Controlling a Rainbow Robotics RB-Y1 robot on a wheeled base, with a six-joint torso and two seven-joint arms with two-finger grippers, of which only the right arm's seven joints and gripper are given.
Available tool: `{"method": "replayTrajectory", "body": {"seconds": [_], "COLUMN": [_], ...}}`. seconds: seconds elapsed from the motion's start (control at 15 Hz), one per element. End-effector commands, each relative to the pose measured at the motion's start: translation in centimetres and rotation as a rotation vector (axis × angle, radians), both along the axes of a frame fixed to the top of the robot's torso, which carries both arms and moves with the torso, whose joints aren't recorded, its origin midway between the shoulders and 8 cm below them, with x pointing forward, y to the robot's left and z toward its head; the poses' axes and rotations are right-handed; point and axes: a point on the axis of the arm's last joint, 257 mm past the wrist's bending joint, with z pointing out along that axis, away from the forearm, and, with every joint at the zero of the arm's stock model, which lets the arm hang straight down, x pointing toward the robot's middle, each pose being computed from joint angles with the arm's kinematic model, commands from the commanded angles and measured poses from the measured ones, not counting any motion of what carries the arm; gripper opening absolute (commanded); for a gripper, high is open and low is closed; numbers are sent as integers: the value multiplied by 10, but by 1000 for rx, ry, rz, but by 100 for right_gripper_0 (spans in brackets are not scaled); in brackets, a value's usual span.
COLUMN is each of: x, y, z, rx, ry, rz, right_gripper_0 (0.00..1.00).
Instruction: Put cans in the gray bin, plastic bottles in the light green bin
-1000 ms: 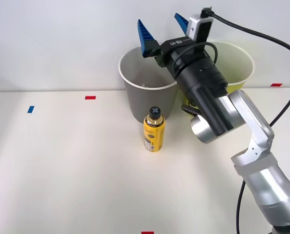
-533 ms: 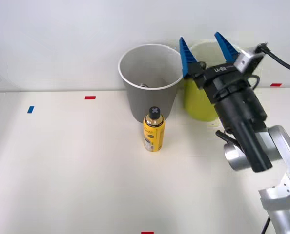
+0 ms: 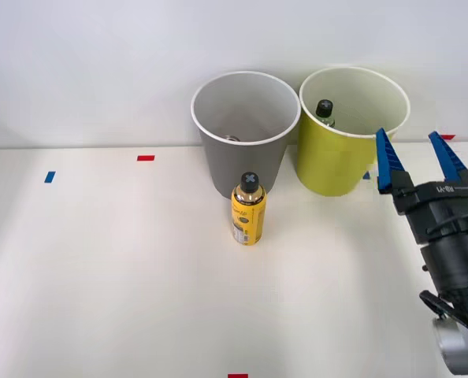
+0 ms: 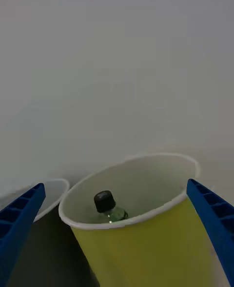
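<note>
Beside light green bin (image 3: 340, 161), empty spread hand (image 3: 417, 161), greenish bottle (image 4: 108, 208) inside

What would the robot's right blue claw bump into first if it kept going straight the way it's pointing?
Probably the white wall behind the tall round yellow-green bin. The right gripper, open, points slightly upward at the white wall, over the bin's rim, where a dark black-capped bottle sits inside. Depth is unclear, so it might still catch the rim.

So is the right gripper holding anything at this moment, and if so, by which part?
Nothing is held. The right gripper is open with an empty gap between its blue fingers, off to the right of the light green bin.
</note>
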Motion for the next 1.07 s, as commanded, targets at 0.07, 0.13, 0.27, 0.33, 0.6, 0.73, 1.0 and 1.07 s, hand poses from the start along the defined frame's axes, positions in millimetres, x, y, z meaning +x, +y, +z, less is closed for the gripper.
{"method": "replayTrajectory", "body": {"seconds": [0.07,0.13,0.27,0.33,0.6,0.73,1.0,1.07], "x": [-18,-23,-37,-44,-98,-121,-152,-155], "y": [-30,-38,-54,-59,-57,-55,-35,-32], "z": [-36,-45,-67,-77,-107,-123,-163,-173], "rx": [96,116,104,89,-117,-257,-364,-366], "ry": [69,86,136,162,184,206,284,286], "rz": [-100,-126,-168,-184,-205,-242,-267,-270], "right_gripper_0": [100,100,100,100,100,100,100,100]}}
